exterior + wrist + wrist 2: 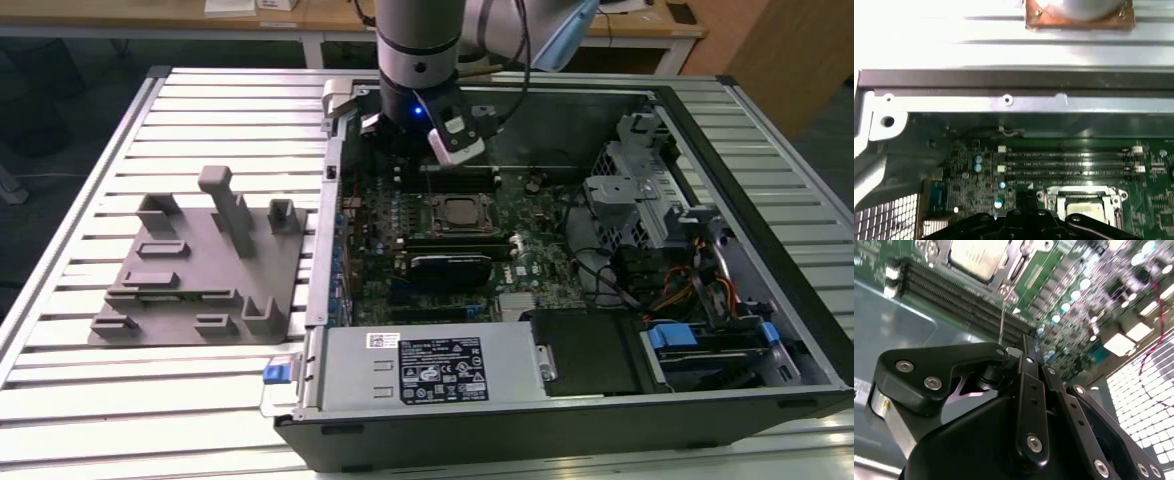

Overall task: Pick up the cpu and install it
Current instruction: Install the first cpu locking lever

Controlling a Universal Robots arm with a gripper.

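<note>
Silvery-topped, the cpu (463,211) lies seated in the motherboard's socket frame (463,197) inside the open computer case (747,300) on the slatted bench (80,390). The hand (455,150) hangs above the memory slots (1069,162) just beside it; it is pressed together, holding nothing.

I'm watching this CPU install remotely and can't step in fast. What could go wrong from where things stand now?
The cpu already lies in its socket on the motherboard. The gripper hangs close above the board beside it, so a careless move might knock the memory slots or small capacitors. The arm also stands just inside the case wall, which it might clip.
</note>
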